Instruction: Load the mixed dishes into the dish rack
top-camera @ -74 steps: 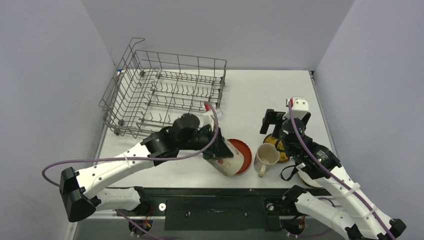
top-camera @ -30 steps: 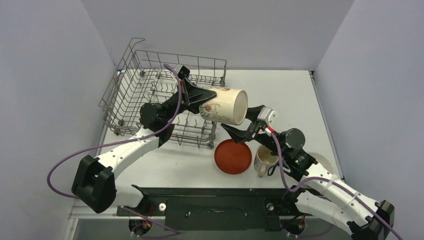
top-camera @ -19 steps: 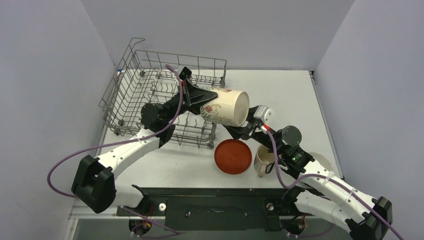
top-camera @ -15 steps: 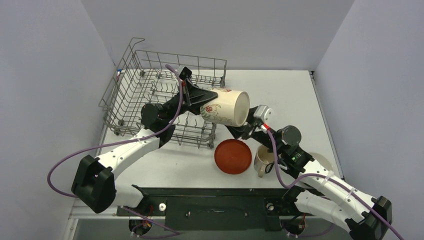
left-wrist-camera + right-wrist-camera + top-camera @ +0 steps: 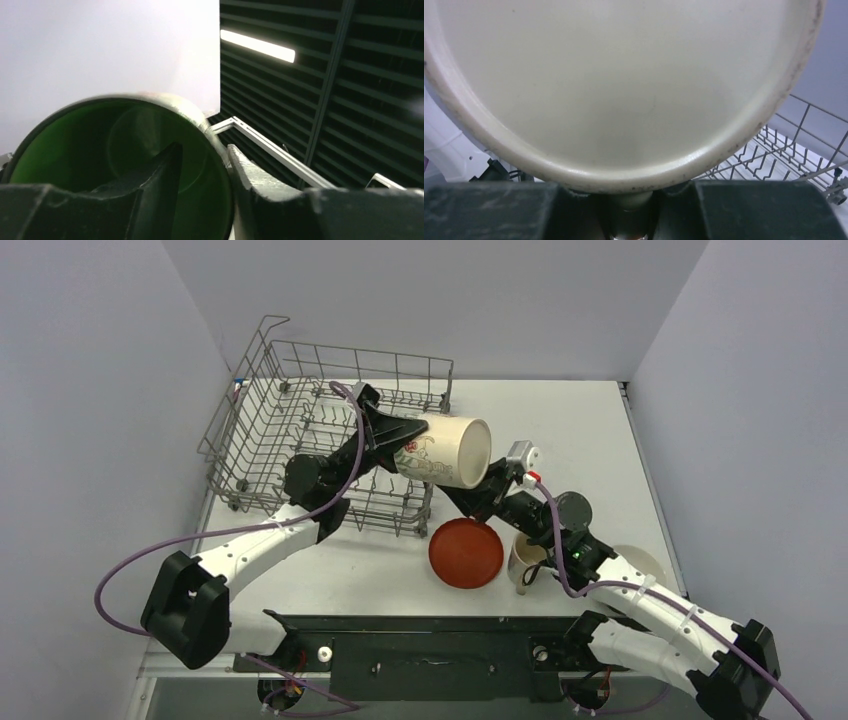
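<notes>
Green-lined mug (image 5: 445, 452): aloft on its side over the near right corner of the dish rack (image 5: 300, 430), cream base facing right.
Left end effector (image 5: 392, 432): fingers astride the mug's rim, the one inside the green lining standing slightly off the wall.
Right end effector (image 5: 458, 494): drawn tight on a cream part under the mug's base.
Worktop (image 5: 560, 430): red round plate (image 5: 466, 553), cream mug (image 5: 527, 558) just right of it.

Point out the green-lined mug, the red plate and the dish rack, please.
green-lined mug (image 5: 438, 455), top external view, on its patterned outer side.
red plate (image 5: 466, 552), top external view, on the middle of its face.
dish rack (image 5: 243, 422), top external view, on its left mesh wall.
</notes>
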